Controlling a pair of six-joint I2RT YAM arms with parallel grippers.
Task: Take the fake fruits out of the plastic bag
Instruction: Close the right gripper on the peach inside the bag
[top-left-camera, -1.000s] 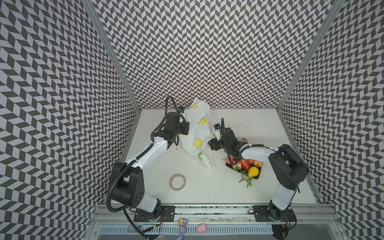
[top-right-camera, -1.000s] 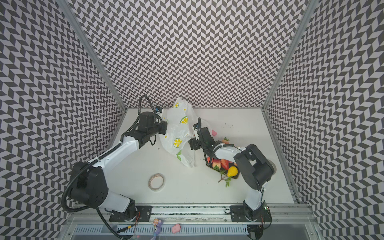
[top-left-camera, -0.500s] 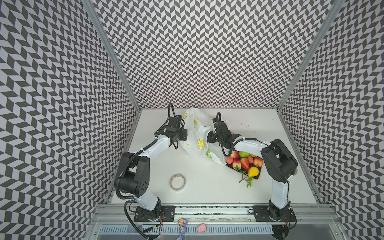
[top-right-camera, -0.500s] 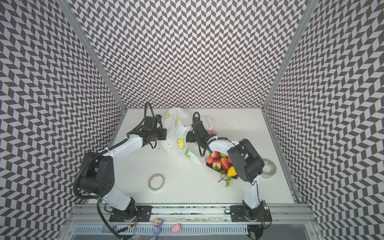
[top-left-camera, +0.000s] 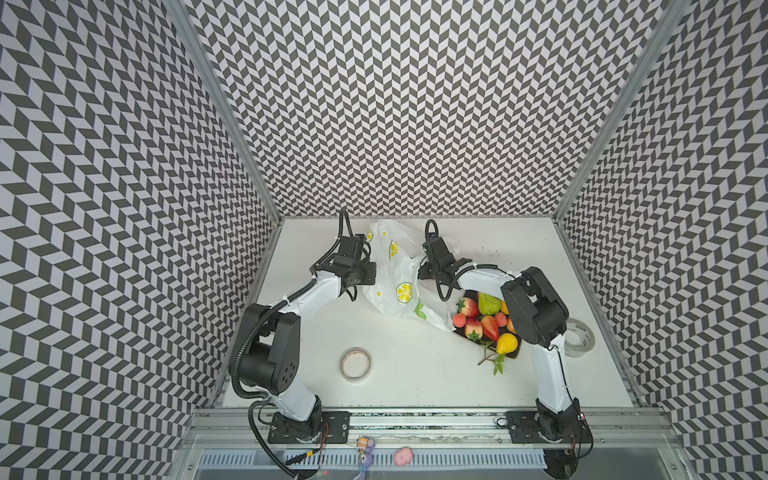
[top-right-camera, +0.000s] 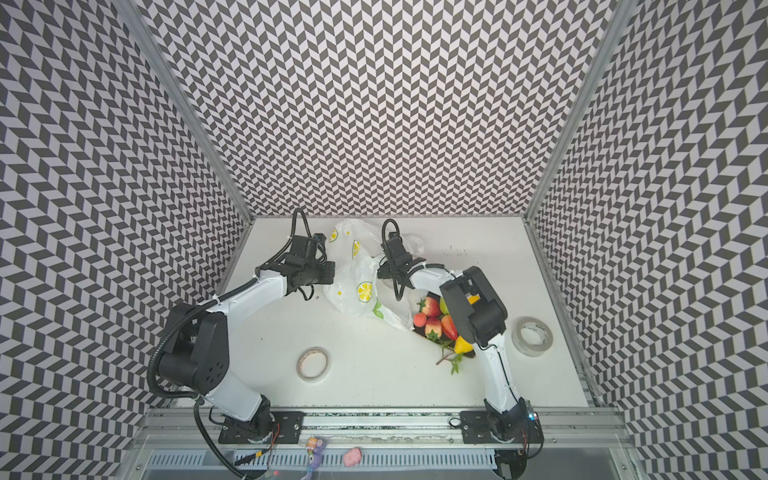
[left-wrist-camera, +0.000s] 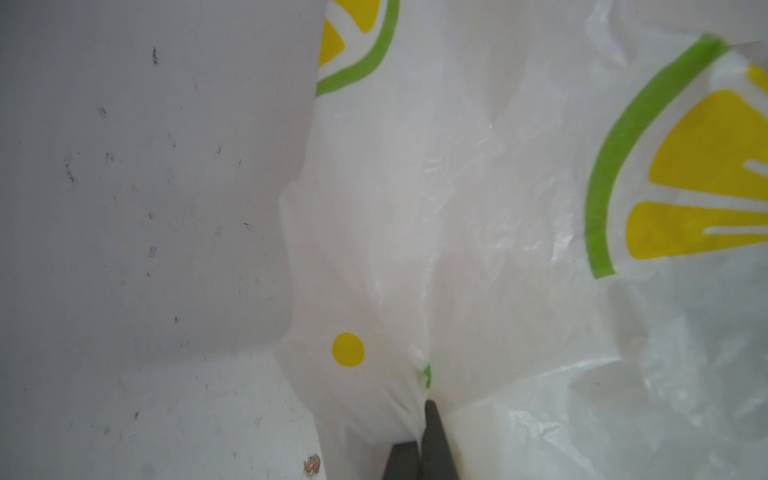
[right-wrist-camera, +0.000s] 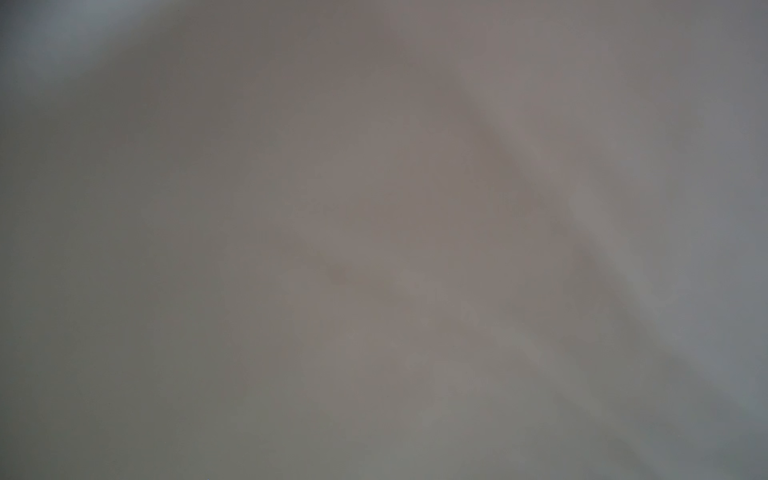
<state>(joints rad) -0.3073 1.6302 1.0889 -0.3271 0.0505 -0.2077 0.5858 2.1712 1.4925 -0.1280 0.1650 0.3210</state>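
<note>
The left tool (left-wrist-camera: 420, 432) pinches a gathered fold of the plastic bag (left-wrist-camera: 478, 199).

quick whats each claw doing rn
left claw: shut on the plastic bag
right claw: cannot tell, it is at the bag and its wrist view is all blur

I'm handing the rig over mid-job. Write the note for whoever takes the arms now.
Left gripper: shut, pinching a fold of the plastic bag.
Right gripper: tip against the bag's right side, cannot tell if open or shut. Its wrist camera shows only blur, so nothing held can be confirmed.
Fake fruits: piled on the dark tray, right of the bag.
Done: those fruits are out.
Left: check the bag for more, as its inside is not visible.
</note>
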